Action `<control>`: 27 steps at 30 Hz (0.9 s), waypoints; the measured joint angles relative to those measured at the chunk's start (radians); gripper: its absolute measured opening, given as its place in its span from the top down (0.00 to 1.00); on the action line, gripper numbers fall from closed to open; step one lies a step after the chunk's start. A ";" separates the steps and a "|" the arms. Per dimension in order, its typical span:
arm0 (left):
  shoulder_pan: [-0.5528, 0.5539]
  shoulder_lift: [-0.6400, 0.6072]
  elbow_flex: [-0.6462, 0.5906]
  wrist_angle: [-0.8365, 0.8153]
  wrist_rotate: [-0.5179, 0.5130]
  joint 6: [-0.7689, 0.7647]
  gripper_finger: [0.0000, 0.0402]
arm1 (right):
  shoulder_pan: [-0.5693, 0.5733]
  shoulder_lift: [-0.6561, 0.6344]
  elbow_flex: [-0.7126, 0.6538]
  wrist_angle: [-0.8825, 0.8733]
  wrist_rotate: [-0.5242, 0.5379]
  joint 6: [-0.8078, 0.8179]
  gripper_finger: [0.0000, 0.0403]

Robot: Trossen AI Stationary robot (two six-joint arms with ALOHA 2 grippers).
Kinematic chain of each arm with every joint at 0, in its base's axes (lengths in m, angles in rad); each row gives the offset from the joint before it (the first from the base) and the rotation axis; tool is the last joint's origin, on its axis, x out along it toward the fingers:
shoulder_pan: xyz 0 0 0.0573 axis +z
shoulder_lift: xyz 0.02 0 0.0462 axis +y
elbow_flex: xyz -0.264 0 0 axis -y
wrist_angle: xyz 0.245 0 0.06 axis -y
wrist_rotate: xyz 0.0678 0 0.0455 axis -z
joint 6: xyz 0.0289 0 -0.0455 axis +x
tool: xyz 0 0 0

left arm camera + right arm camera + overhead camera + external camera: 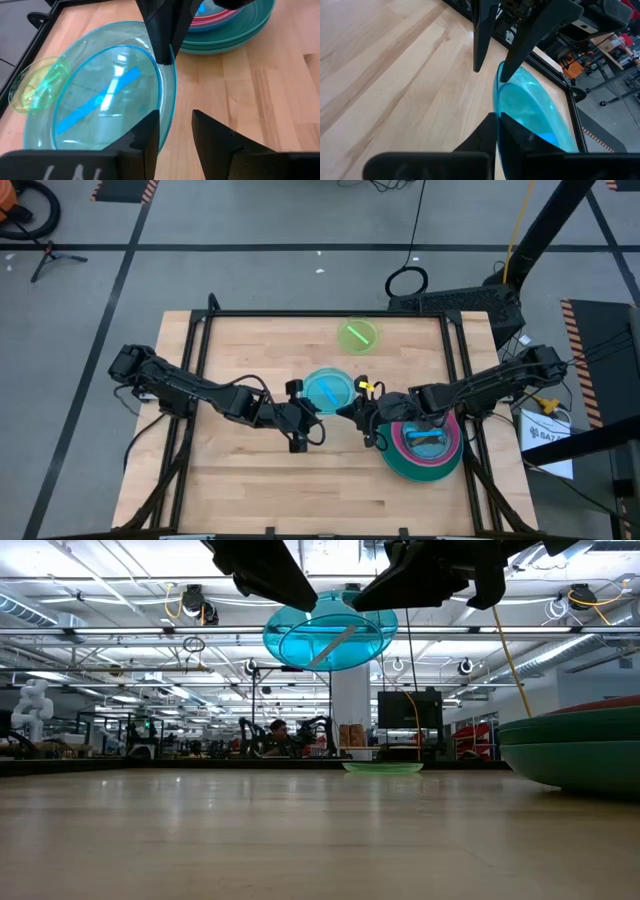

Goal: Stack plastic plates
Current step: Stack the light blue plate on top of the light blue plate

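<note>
A clear light blue plate hangs well above the table in the low view. My right gripper is shut on its rim from the table's right. My left gripper is open at the opposite rim, one finger over the plate and the other outside it. A lime plate lies flat near the far edge. A stack of plates, teal at the bottom with magenta, pink and blue above, sits on the table at the right. My right gripper pinches the light blue plate's rim between its two fingers, on the side toward the table's right. The fingers come in roughly level from the right. The plate is lifted clear of the table and slightly tilted. My left gripper stands astride the opposite rim; I cannot tell whether a finger touches it.
A black frame runs along the wooden table's left, far and right sides. The stack stands close under the right arm. Bare wood lies in the near-left part of the table.
</note>
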 joint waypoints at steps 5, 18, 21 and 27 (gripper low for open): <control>0.000 0.000 0.000 -0.002 0.000 -0.005 0.70 | 0.000 0.000 0.001 0.000 0.005 0.008 0.94; 0.000 0.000 0.000 0.008 0.000 -0.045 0.70 | 0.000 0.000 0.001 -0.004 0.003 0.005 0.99; 0.000 0.000 0.000 0.009 0.001 -0.045 0.66 | 0.000 0.000 0.001 -0.004 0.003 0.004 0.99; 0.000 0.000 0.000 0.009 -0.004 -0.069 0.50 | 0.000 0.000 0.001 -0.003 0.003 0.005 0.99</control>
